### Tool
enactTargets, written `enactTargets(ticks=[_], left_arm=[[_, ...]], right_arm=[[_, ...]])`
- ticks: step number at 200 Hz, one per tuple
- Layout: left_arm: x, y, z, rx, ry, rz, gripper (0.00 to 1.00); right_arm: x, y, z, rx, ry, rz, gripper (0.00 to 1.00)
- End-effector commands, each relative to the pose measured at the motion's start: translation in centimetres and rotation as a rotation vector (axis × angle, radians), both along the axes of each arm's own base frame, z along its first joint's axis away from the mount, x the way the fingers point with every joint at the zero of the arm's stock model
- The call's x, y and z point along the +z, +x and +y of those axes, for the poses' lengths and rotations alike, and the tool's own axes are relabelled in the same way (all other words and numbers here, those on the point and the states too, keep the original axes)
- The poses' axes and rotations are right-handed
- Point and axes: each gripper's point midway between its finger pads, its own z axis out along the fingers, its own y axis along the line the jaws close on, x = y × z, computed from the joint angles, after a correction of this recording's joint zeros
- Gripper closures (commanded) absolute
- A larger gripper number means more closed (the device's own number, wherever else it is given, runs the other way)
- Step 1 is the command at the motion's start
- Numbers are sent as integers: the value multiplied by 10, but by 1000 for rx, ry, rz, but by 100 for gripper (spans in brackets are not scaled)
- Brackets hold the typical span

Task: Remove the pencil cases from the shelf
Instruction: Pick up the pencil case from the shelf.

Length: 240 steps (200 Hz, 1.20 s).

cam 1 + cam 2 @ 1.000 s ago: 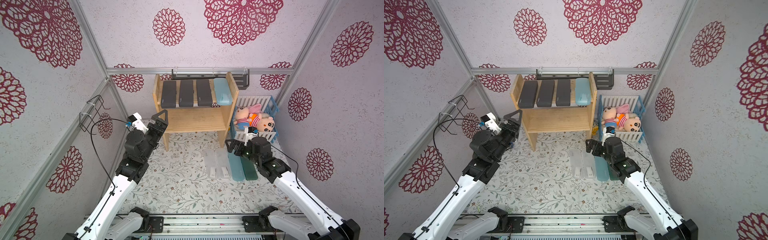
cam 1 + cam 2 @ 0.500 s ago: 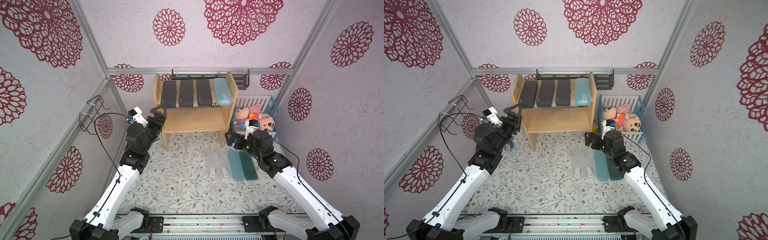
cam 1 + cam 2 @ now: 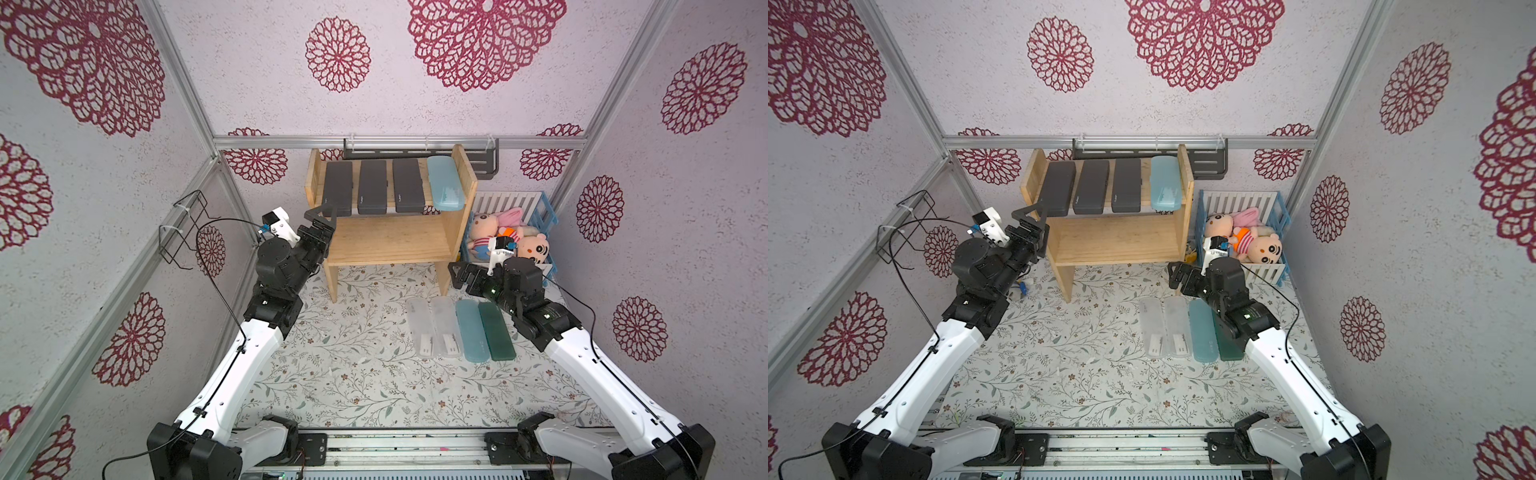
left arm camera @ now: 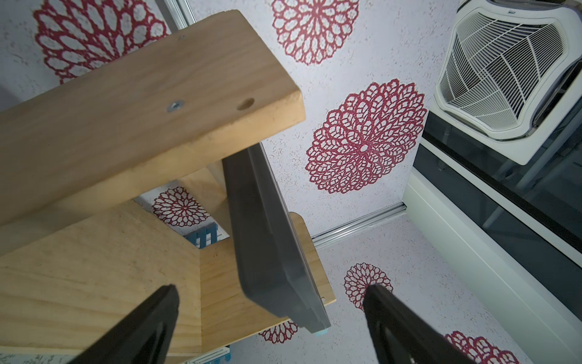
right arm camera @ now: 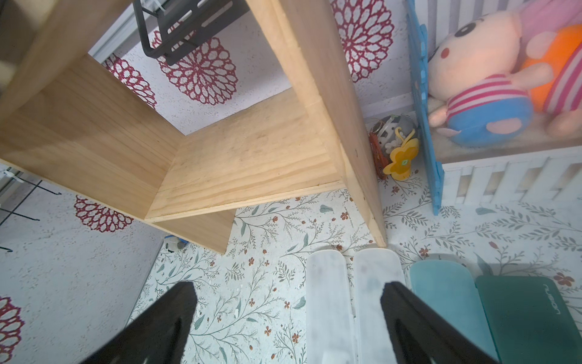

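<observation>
The light wooden shelf (image 3: pixel 390 241) stands at the back. Its top tier holds three dark grey pencil cases (image 3: pixel 337 187) (image 3: pixel 372 187) (image 3: pixel 408 185) and a light blue one (image 3: pixel 444 183). My left gripper (image 3: pixel 322 216) is open at the front end of the leftmost grey case (image 4: pixel 267 252), which lies between its spread fingers without touching them. Two frosted clear cases (image 3: pixel 419 328) (image 3: pixel 446 328), a light blue one (image 3: pixel 471 332) and a dark green one (image 3: pixel 496 332) lie on the floor. My right gripper (image 3: pixel 457 274) hangs open and empty above their far ends, by the shelf's right leg.
A white-and-blue crate (image 3: pixel 544 216) with plush dolls stands right of the shelf. A dark metal rack (image 3: pixel 482 162) hangs on the back wall, a wire basket (image 3: pixel 183 232) on the left wall. Small trinkets (image 5: pixel 396 148) lie between shelf and crate.
My left gripper has moved a little, roughly level, to the front of the leftmost grey case. The right gripper has pulled back slightly from the floor cases toward the shelf.
</observation>
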Motion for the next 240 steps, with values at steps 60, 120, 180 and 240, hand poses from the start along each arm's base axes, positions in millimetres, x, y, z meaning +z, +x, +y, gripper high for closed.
enactTargets(ticks=[60, 120, 180, 240], left_arm=[[20, 1, 4, 14, 4, -55, 4], [28, 6, 2, 2, -7, -76, 21], [26, 8, 1, 4, -14, -86, 39], [22, 7, -1, -12, -15, -91, 55]], right_arm=[[24, 1, -6, -12, -17, -62, 1], [29, 1, -9, -16, -16, -73, 1], [28, 0, -9, -16, -13, -66, 1], [23, -2, -10, -17, -14, -55, 1]])
